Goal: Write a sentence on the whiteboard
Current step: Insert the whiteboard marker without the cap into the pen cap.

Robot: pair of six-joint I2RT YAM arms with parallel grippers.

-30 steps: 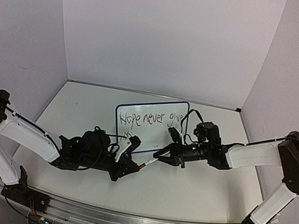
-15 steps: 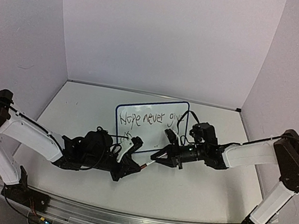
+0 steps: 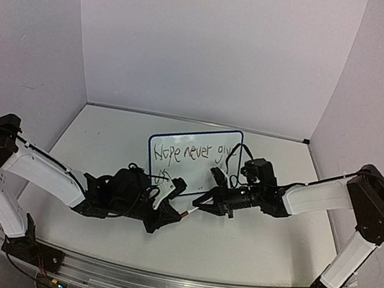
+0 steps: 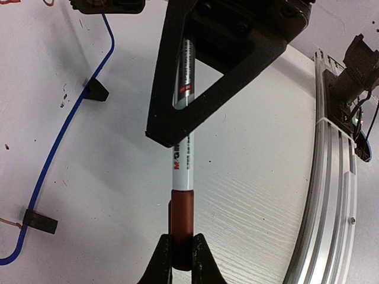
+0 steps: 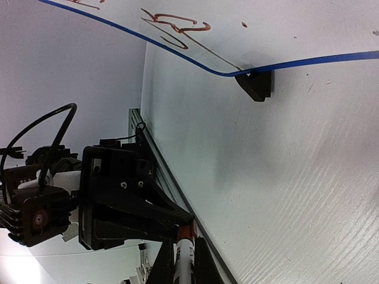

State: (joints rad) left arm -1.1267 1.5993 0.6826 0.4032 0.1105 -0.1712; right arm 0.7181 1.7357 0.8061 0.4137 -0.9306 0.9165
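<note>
While the whiteboard (image 3: 190,180) stands midway on the bench (image 3: 248,248), the sentence (image 3: 194,152) across it, left fingers (image 4: 161,266) pinch the red cap (image 4: 180,216) of the marker (image 4: 182,168) and right fingers (image 5: 163,269) clamp its barrel, just before the board.

The top camera stands above and behind me and looks down and forward over the table (image 3: 247,255) to the back wall (image 3: 215,45), with the whole whiteboard (image 3: 192,164) in view. My left wrist camera looks from very near along my left end effector (image 4: 180,255) onto the table; my right one looks along my right end effector (image 5: 183,266), low over the table. Both share the marker (image 4: 182,171) and the whiteboard's blue edge.
</note>
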